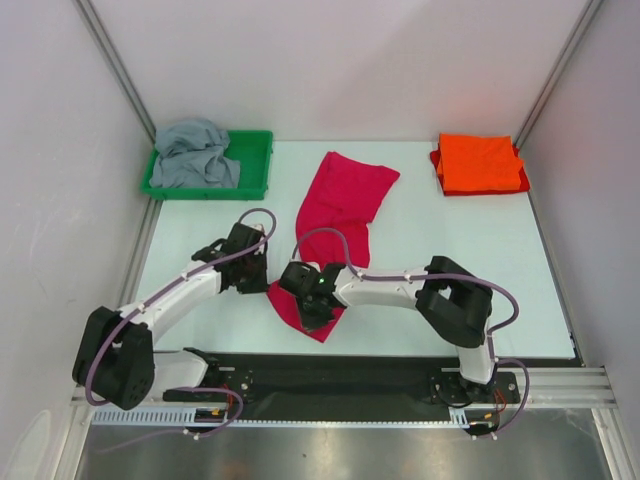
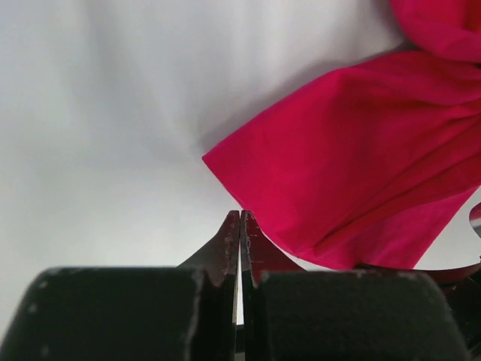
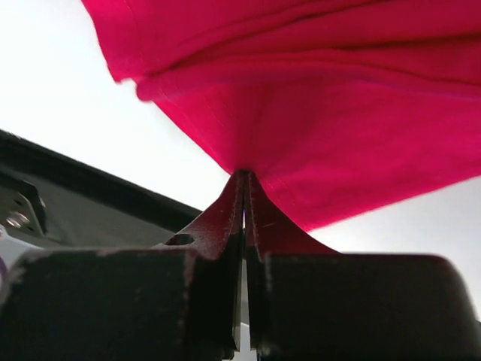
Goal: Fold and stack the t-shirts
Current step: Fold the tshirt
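The crimson-pink t-shirt [image 1: 345, 195] lies bunched lengthwise down the middle of the table. My left gripper [image 1: 264, 279] is at its near left edge. In the left wrist view its jaws [image 2: 240, 214] are shut, tips meeting right on the hem of the shirt [image 2: 361, 150]. My right gripper [image 1: 312, 300] sits over the shirt's near end. It is shut [image 3: 242, 174] on a puckered pinch of the cloth [image 3: 338, 113]. The orange t-shirt [image 1: 478, 163] lies folded at the back right. The grey t-shirt [image 1: 193, 155] is crumpled in the tray.
A green plastic tray [image 1: 256, 160] stands at the back left corner. White walls close in the table on both sides and behind. The black mounting rail [image 1: 340, 375] runs along the near edge, close in front of the shirt's near end.
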Controlling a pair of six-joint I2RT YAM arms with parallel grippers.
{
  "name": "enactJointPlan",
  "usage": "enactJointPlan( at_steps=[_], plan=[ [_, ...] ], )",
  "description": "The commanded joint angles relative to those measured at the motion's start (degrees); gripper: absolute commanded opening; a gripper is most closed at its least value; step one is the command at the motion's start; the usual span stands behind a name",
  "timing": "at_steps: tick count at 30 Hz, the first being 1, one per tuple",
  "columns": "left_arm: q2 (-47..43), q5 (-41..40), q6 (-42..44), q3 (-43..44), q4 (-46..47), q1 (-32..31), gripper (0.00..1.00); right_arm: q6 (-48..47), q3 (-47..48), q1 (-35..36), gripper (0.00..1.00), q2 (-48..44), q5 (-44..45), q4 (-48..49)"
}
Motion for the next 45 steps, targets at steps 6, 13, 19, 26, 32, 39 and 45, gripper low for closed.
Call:
enactJointPlan(
  at_steps=[6,13,19,26,32,39,45],
  plan=[
    [0.6,3.7,-2.0,-1.8,7.9,-0.2,0.0,2.5,-1.5,1.1,0.0,-1.8,4.4,3.7],
    [5.2,6.0,-2.4,-2.0,9.8,-0.2,0.0,1.6,-4.9,-0.9,0.0,-4.1,3.4,6.0],
    [10.7,8.4,-1.7,-1.5,11.5,-0.2,0.0,0.5,-3.9,-1.5,0.0,-2.8,3.7,6.3],
    [14.7,4.5,-3.3,-1.5,6.7,-0.1,0.0,-0.7,-7.3,-3.0,0.0,-6.1,5.0,7.3],
    [10.9,1.7,-10.6,-6.0,1.4,-0.4,0.0,0.5,-9.6,-1.6,0.0,-4.9,2.4,7.6],
    [4.0,1.8,-19.3,-10.5,-3.8,-4.2,0.0,2.2,-18.8,-1.3,0.0,-9.9,1.3,6.9],
    [1.6,3.4,-33.0,-11.8,-5.3,-15.1,0.0,1.3,-24.5,-2.7,0.0,-18.1,0.3,2.7]
  ],
)
